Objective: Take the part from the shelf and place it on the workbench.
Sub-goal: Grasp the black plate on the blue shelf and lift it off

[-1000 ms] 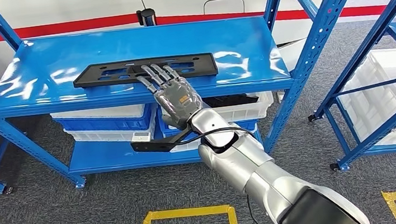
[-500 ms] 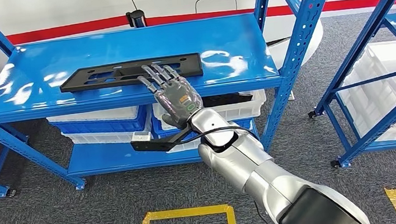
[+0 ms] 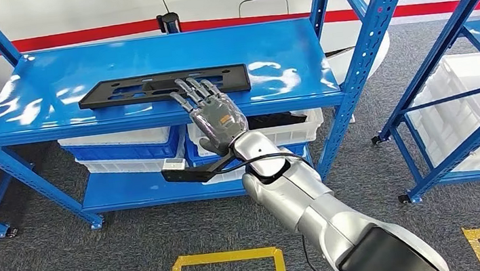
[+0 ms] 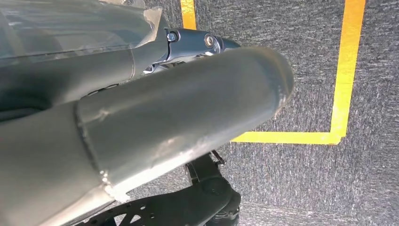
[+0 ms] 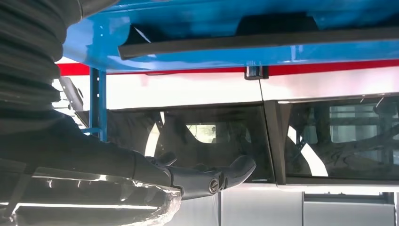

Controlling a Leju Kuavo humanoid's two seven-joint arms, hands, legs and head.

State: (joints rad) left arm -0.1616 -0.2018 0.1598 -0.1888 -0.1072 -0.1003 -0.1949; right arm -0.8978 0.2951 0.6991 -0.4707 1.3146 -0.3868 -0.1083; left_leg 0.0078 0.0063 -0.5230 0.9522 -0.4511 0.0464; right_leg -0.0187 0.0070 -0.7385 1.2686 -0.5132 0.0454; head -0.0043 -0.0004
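Nearest to me, yellow floor tape [image 3: 227, 258] marks out a box on the grey carpet [image 3: 68, 264], and the robot's silver right arm [image 3: 315, 215] reaches up and forward from the lower right. Its right hand [image 3: 213, 114] is stretched flat with the fingers [image 3: 186, 92] spread apart and holding nothing; the fingertips lie over the near long edge of the part, though I cannot tell whether they actually touch it. The left hand [image 4: 141, 122] hangs low over the carpet, seen only as a blurred grey mass, and I cannot tell how its fingers lie.

Under the top shelf, on the lower shelf [image 3: 128, 192], sit stacked bins: a blue bin [image 3: 126, 150] between white ones [image 3: 125, 166] towards the left, and a white bin [image 3: 291, 129] towards the right holding something dark that I cannot make out.

The part [image 3: 150, 89] lies flat on the blue top shelf [image 3: 283, 55], about midway between its front and back edges and between its left and right ends. It is a long, thin, black rectangular plate with several cutouts and holes along its length.

Off to the right stands a second blue rack [image 3: 463, 83] with large white crates [image 3: 474, 115].
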